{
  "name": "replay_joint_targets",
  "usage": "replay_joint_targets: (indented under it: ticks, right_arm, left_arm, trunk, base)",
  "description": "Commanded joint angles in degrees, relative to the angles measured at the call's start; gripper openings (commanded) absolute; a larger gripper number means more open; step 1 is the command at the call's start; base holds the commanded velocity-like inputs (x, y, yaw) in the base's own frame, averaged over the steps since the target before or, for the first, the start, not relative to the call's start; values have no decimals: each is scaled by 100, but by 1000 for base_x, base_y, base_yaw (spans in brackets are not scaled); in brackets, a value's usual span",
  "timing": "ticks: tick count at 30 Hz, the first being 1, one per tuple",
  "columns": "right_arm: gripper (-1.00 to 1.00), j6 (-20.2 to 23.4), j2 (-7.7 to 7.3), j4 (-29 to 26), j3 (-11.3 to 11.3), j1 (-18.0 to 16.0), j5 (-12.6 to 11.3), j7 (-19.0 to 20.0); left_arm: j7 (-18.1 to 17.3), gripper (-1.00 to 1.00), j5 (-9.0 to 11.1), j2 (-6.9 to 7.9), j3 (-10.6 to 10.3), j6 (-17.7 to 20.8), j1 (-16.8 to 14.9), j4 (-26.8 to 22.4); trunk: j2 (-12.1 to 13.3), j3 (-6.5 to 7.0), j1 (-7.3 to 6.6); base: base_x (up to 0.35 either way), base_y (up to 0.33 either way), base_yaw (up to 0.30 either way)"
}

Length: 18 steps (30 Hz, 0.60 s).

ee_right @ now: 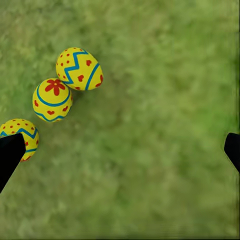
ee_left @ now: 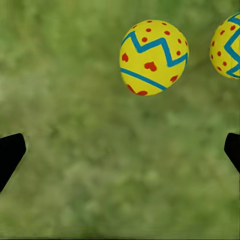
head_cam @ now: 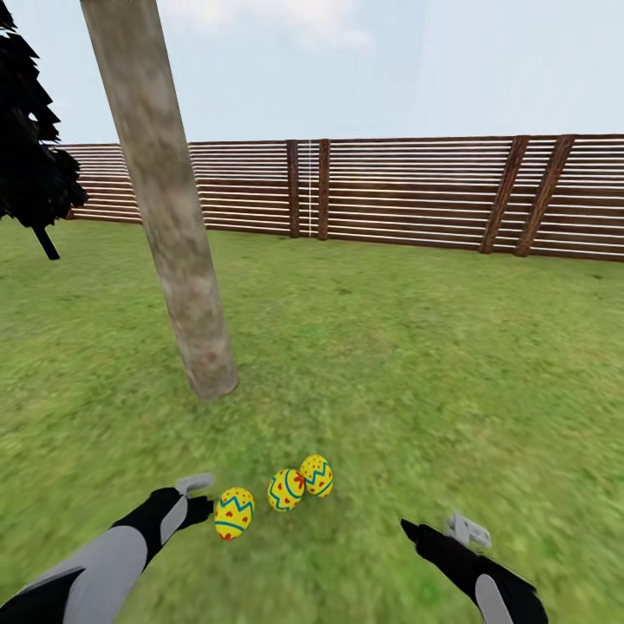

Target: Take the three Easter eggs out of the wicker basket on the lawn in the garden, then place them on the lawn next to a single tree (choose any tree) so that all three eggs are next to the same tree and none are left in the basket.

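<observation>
Three yellow Easter eggs with blue zigzags and red marks lie on the lawn (head_cam: 416,373) a short way in front of the tree (head_cam: 173,225) with its bare pale trunk. They are the left egg (head_cam: 234,512), the middle egg (head_cam: 285,490) and the right egg (head_cam: 316,475). My left gripper (head_cam: 201,497) is open, just left of the left egg (ee_left: 153,57) and apart from it, with only grass between its fingers. My right gripper (head_cam: 438,527) is open to the right of the eggs (ee_right: 52,99), holding nothing. The wicker basket is out of view.
A brown slatted wooden fence (head_cam: 407,191) runs across the back of the garden. A dark-leaved tree (head_cam: 30,165) stands at the far left. Open grass stretches to the right of the trunk and around the eggs.
</observation>
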Motion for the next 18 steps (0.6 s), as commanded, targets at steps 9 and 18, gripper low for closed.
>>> replay_joint_targets:
  ticks: [9, 18]
  right_arm:
    - [100, -1244, -23, 797, -2, 256, -52, 7]
    - [100, -1635, -29, 1215, -1, 285, -32, 22]
  left_arm:
    - [-2, 100, -22, 335, 57, -66, 473, 9]
    - [2, 100, -37, 354, 59, -615, 912, 16]
  trunk:
    - [360, 157, -199]
    - [721, 319, -397]
  base:
    - [0, 0, 0]
    - [-7, 0, 0]
